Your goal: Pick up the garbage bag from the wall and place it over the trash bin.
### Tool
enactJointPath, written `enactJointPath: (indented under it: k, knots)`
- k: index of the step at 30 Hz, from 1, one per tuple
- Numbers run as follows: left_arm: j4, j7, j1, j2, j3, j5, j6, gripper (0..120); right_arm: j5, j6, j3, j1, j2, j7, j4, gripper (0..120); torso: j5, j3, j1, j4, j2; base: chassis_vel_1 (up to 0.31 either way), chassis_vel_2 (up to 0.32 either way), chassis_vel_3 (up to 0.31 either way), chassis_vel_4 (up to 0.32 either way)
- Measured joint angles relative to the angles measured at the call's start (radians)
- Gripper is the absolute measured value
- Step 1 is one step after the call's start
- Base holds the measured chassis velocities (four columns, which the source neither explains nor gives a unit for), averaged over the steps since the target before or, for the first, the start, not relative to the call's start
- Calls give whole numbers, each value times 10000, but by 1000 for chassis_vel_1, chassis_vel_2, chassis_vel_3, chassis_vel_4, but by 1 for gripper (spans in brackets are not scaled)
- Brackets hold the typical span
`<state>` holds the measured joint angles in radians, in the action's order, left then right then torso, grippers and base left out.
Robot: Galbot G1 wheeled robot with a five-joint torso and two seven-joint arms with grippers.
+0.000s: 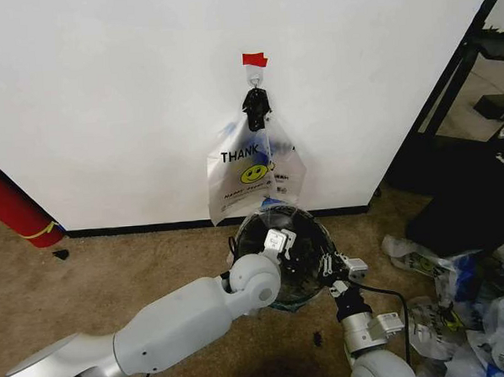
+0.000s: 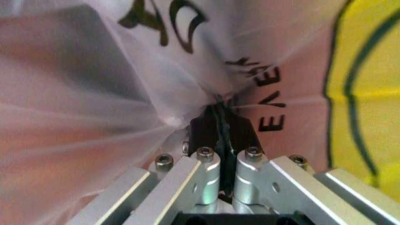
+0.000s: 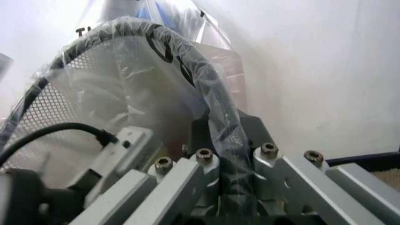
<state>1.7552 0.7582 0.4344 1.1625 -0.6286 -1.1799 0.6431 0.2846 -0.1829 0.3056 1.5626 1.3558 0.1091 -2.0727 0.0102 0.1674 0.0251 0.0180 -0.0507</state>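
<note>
Clear crinkly plastic already covers the trash bin [image 1: 288,258], a round black wire-mesh basket standing on the brown carpet just in front of the wall [image 1: 112,94]. We see film stretched over its rim in the right wrist view, so one bag seems to be on the bin now, or nearly so.

Our left gripper [image 2: 220,124] reaches over the top of the bin. Its jaws are pressed together on a fold of thin plastic [image 2: 112,93] with black lettering and a yellow patch, which looks like the bag draped over the bin.

Our right gripper [image 3: 226,154] sits at the bin's near right side. Its jaws are closed on the thin clear film at the black rim.

Above the bin, a garbage bag [image 1: 253,176] with "THANK" print and a yellow smiley hangs flat against the white wall from a small hook [image 1: 255,77], under a strip of red tape [image 1: 255,60]. It hangs just above the bin and does not appear to be held by either gripper.

We judge the task to be late in its course: the bin looks lined, and what is left is to settle the film around the rim and let go. We cannot tell whether the plastic covers the far side of the rim.

More printed bags [image 1: 461,300] lie heaped on the carpet [image 1: 112,263] to the right, well apart from the bin.
</note>
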Motion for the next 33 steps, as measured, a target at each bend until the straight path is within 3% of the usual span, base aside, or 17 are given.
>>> enactJointPath:
  k: [25,33]
  knots:
    - [-1374,52,-348,698,-405,-5,-92,0,349,177,-73,174,-124,-18,-371,1,1,0,0,0,0,0,0,0,0]
    - [-1324,82,-324,640,-371,25,-108,0,330,169,37,144,-183,-30,-344,1,1,0,0,1,0,0,0,0,0]
